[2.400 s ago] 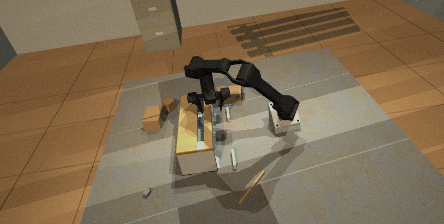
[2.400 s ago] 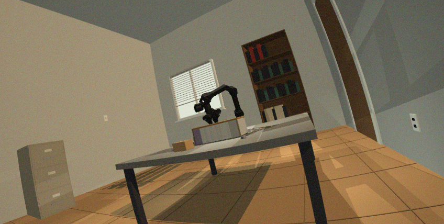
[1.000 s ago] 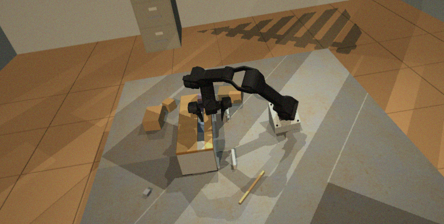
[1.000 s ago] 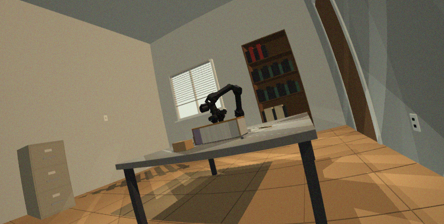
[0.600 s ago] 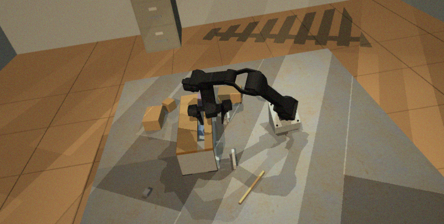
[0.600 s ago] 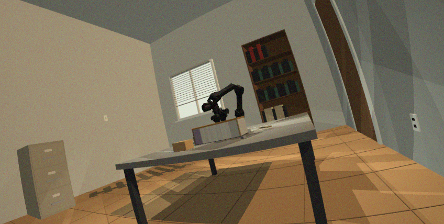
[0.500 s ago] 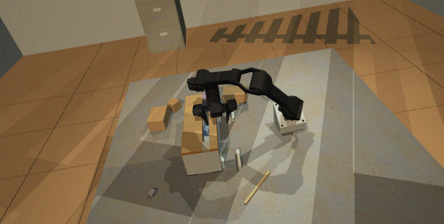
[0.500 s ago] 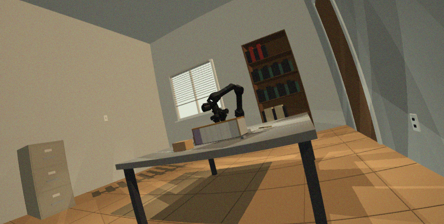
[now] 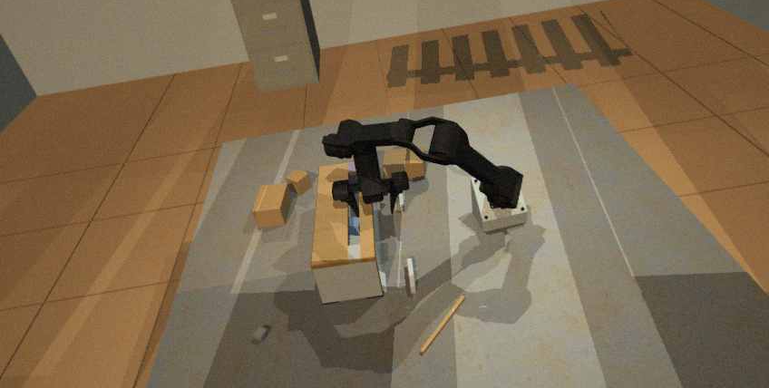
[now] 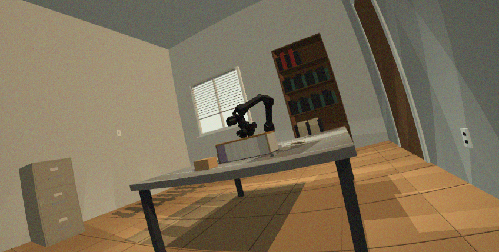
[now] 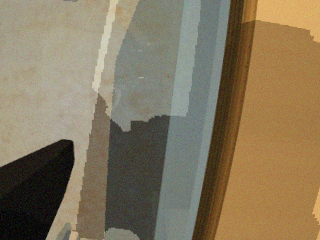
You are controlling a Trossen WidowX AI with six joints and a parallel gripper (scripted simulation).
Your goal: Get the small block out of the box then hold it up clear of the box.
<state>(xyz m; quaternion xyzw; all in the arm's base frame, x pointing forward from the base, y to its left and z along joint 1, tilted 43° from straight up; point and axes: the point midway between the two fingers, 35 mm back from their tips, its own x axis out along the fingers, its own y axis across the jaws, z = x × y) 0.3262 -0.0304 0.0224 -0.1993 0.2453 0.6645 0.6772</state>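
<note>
The box (image 9: 330, 225) (image 10: 245, 148) has a tan top, a grey near end and a purple far end. A narrow slot (image 9: 354, 228) in its top shows a bluish patch inside; I cannot tell whether that is the small block. My gripper (image 9: 374, 201) (image 10: 245, 132) is open and empty, low over the box's far part. One finger stands over the slot, the other hangs in front of the clear front (image 9: 389, 255). The wrist view shows the tan top (image 11: 287, 160), the clear front pane (image 11: 190, 94) and one dark finger at lower left. The block itself is not plainly visible.
Cardboard boxes stand left of the box (image 9: 272, 203) (image 9: 299, 180) and behind it (image 9: 402, 161). A small white bar (image 9: 412, 275), a wooden stick (image 9: 442, 324) and a small grey piece (image 9: 261, 333) lie on the table (image 9: 540, 276). The arm's base (image 9: 499, 214) is to the right.
</note>
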